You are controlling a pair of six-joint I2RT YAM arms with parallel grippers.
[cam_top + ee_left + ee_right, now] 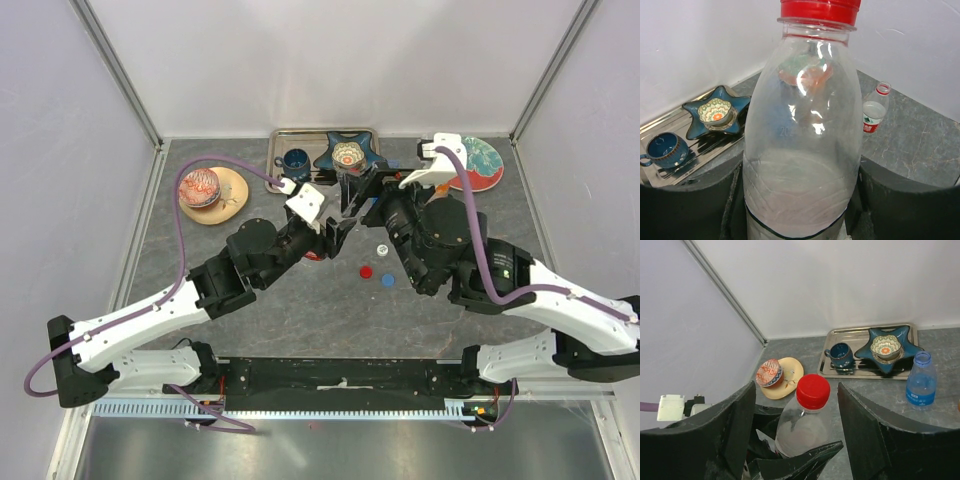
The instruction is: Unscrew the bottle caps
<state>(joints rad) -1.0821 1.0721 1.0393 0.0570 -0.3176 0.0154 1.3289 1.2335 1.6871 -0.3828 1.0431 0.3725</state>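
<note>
The red cap (813, 390) is on its clear bottle (802, 150), low in the middle of the right wrist view and at the top edge of the left wrist view. The left hand (800, 212) is clamped on the bottle's lower body, one finger on each side, which likely serves to hold it against turning while the cap is twisted. The right hand (795, 407) has its fingers spread, one on each side of the cap and not touching it. That looks like lining up to close on the cap.

In the middle of the top view, three caps lie loose on the table (300, 310) just below the hands: a white cap (382, 249), a loose red cap (366, 270) and a blue cap (387, 280). At the right of the right wrist view a blue bottle (921, 379) stands with its neck bare. At the right of the left wrist view a labelled bottle (874, 108) stands open too. This capped bottle is probably the last one.
</note>
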